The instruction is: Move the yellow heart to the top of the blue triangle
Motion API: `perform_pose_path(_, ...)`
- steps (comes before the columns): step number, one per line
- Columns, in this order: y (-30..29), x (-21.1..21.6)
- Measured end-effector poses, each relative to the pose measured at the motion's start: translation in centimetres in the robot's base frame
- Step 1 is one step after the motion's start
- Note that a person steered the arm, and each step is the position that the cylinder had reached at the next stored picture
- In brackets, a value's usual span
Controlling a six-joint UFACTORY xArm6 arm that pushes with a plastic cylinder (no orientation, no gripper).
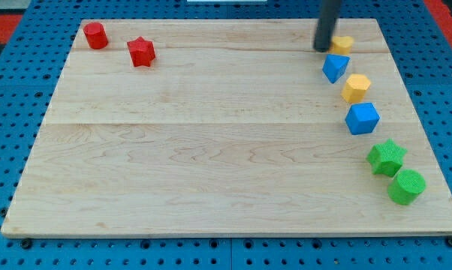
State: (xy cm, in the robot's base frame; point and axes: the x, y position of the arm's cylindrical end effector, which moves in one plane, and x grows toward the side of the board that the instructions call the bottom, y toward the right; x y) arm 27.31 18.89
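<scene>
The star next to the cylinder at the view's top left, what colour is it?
Red star, clear in the camera view.

I have only one camera, set above and in front of the worktop [211,150], looking down at a slant toward its far edge. It sits back enough to take in nearly the whole board and the blue pegboard [16,90] around it. My rod enters from the view's top.
</scene>
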Motion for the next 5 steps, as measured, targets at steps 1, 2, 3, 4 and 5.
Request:
perform_pose_path(1,-9.9,1.4)
perform_pose_path(2,-19.3,7.4)
perform_pose_path(3,-24.6,16.5)
perform_pose_path(4,-30.0,16.2)
perform_pose_path(5,-27.6,5.2)
